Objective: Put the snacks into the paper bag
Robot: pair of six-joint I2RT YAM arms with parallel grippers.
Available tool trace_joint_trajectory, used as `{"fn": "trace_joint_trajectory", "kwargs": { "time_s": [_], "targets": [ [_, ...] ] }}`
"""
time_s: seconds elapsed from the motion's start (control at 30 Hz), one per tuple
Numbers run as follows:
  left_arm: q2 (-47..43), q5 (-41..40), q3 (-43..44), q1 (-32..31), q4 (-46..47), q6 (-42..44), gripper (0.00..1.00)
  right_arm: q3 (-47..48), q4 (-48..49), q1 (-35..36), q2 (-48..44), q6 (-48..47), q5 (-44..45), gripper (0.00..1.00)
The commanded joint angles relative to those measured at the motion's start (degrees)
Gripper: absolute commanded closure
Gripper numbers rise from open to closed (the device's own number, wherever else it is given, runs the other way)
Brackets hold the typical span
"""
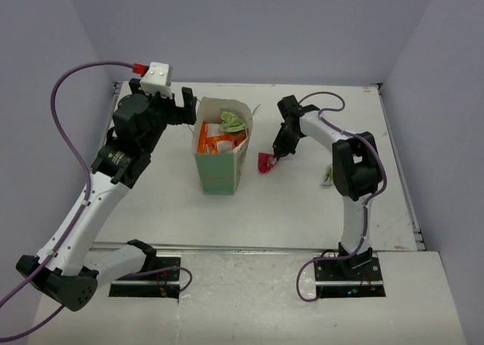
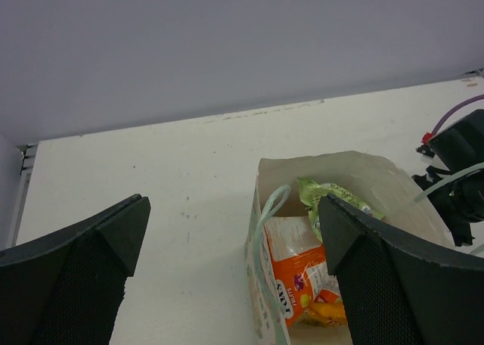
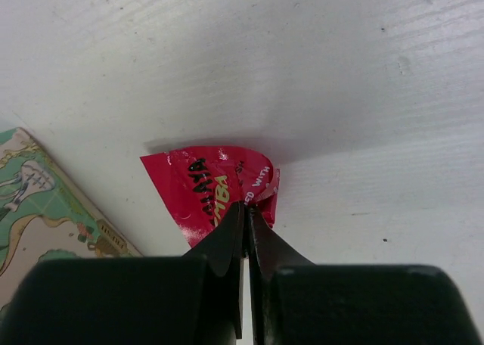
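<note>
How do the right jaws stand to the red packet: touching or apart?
Touching. The right wrist view shows the right jaws closed on the red packet, pinching its edge.

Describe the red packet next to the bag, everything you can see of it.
The red packet is a small, glossy, crinkled pouch with black, green and white lettering. The right gripper is shut on one creased edge. The packet is low over the white table, just right of the paper bag and apart from it; whether it touches the table is unclear.
</note>
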Motion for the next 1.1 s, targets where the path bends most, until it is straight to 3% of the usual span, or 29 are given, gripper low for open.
{"fn": "trace_joint_trajectory", "kwargs": {
  "time_s": [0.0, 0.2, 0.33, 0.43, 0.63, 0.87, 1.07],
  "targets": [
    [0.4, -0.7, 1.9, -0.3, 0.3, 1.9, 0.0, 2.9, 0.6, 0.2, -9.3, -1.3, 3.0, 1.0],
    [0.6, -0.8, 1.6, -0.3, 1.0, 2.0, 0.0, 9.5, -0.5, 0.2, -22.4, -9.2, 9.5, 1.0],
    [1.3, 0.2, 1.8, -0.3, 1.7, 1.7, 0.0, 22.5, 1.8, 0.2, -25.3, -17.0, 12.1, 1.0],
    [1.7, 1.0, 2.1, -0.3, 1.9, 1.4, 0.0, 29.8, 6.0, 0.2, -25.7, -19.7, 6.6, 1.0],
    [1.4, 0.5, 2.2, -0.3, 1.9, 1.7, 0.0, 31.1, 19.1, 1.7, -27.0, -19.2, -10.1, 1.0],
    [1.2, 0.0, 2.2, -0.3, 2.1, 1.9, 0.0, 33.5, 20.7, 4.1, -22.6, -17.2, -21.0, 1.0],
    [1.1, -0.6, 2.3, -0.3, 2.3, 2.0, 0.0, 34.1, 14.5, 8.0, -19.0, -19.0, -21.7, 1.0]
  ]
}}
